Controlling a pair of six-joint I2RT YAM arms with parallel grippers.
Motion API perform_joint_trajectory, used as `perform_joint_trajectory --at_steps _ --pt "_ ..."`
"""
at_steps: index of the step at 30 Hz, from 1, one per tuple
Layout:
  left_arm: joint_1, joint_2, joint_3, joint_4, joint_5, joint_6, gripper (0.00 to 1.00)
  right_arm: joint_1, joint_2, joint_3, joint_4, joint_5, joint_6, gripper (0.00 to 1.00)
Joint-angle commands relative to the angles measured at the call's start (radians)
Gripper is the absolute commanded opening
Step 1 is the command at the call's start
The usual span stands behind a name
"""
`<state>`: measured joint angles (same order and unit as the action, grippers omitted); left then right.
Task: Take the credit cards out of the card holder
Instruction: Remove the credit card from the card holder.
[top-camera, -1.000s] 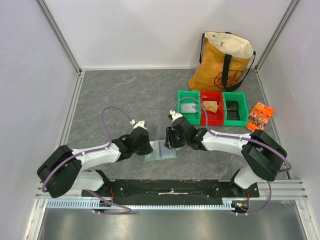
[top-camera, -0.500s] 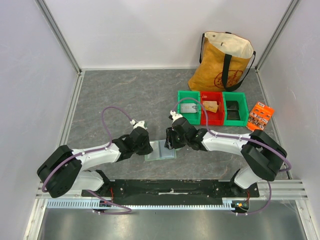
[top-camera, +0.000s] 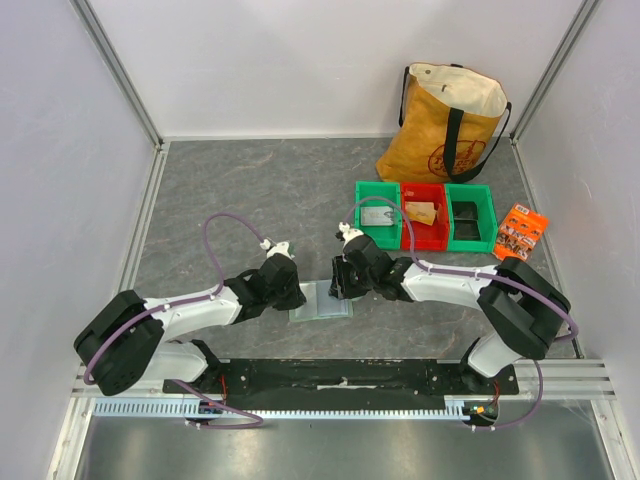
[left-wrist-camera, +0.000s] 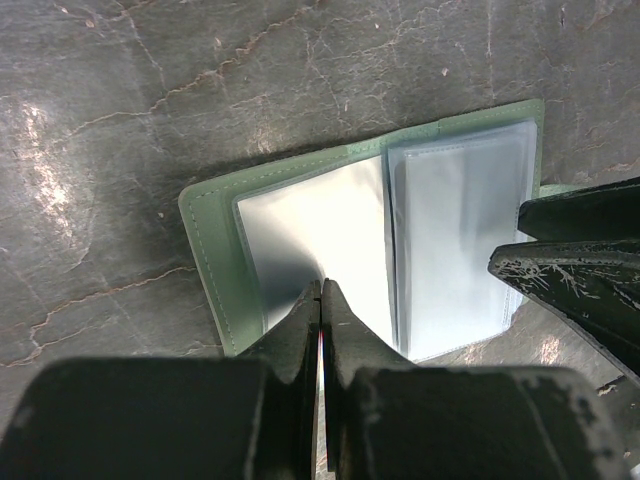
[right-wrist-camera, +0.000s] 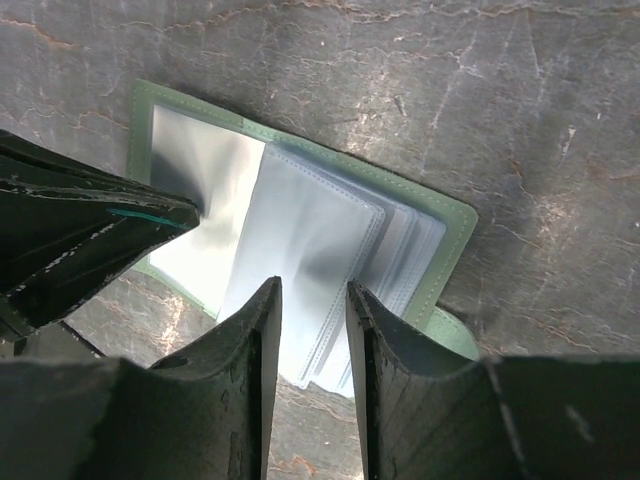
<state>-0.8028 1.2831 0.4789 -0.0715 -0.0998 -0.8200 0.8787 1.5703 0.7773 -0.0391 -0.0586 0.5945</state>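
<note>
Left wrist view: the card holder (left-wrist-camera: 370, 230) lies open, pinned by the fully closed left tool (left-wrist-camera: 320, 290); the half-open right tool (right-wrist-camera: 312, 290) grips nothing visible, so extraction appears pending.

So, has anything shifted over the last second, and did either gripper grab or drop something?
The right gripper edged slightly left with its arm, jaws apart over the clear sleeves. I see nothing taken hold of or let go. The left gripper stayed shut, with its tip at the left panel of the card holder, which lies open where it was.
</note>
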Motion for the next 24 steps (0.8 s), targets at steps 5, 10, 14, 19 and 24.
perform_joint_trajectory --at_steps 5,10,14,19,24 --pt "-0.001 0.01 -0.017 0.01 0.005 -0.024 0.04 0.0 -0.029 0.0 0.102 -0.093 0.03 0.36" --pt "-0.001 0.001 -0.02 0.01 0.002 -0.025 0.04 -0.001 -0.049 0.016 0.113 -0.127 0.034 0.33" --pt "-0.002 -0.004 -0.02 0.009 0.005 -0.028 0.04 0.0 -0.05 0.034 0.114 -0.173 0.031 0.32" --pt "-0.001 -0.022 -0.025 0.019 0.006 -0.034 0.04 0.002 -0.032 0.043 0.15 -0.222 0.037 0.27" --pt "-0.003 -0.047 -0.04 0.025 0.003 -0.051 0.04 0.006 0.0 0.05 0.186 -0.268 0.041 0.24"
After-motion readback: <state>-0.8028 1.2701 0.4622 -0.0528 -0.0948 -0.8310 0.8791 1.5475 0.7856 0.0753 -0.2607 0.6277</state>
